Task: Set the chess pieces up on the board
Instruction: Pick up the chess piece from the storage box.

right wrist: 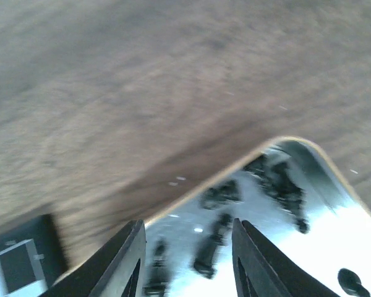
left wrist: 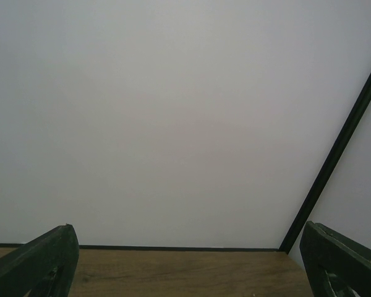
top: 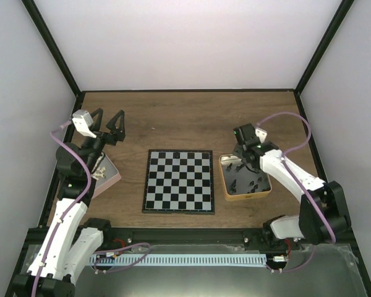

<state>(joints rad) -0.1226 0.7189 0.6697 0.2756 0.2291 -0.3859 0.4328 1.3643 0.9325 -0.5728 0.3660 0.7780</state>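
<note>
The board point(top: 178, 181) lies flat on the wooden table point(top: 173, 117), midway between the two arms, its checks square to the near edge. The chess pieces point(top: 247, 179) are just right of the board, lying loose and scattered inside a tan-sided tin point(top: 247, 197) whose left wall runs close beside the board's right rim without touching it.

The right gripper point(top: 241, 163) hangs over the tin's far-left corner, the corner nearest the board's far right. In the right wrist view, the right gripper point(right wrist: 185, 260) has its two dark fingers point(right wrist: 127, 260) standing apart with a clear gap. Nothing is clamped between them as far as the blurred picture shows. Below and beyond them several pieces point(right wrist: 278, 179) lie on their sides on the tin's shiny floor, and the tin's pale rim point(right wrist: 235, 162) curves across the wood.

The left gripper point(top: 109, 114) is raised well left of the board and beyond its far edge, with its fingers spread wide and holding nothing. Its wrist view confirms this: the left gripper point(left wrist: 188, 266) shows one finger point(left wrist: 37, 263) at each lower corner, far apart, pointing at a plain white wall point(left wrist: 173, 124) and a black frame post point(left wrist: 334, 154).

A pink tray point(top: 109, 177) sits left of the board, partly hidden under the left arm — what it holds is too small to tell.
</note>
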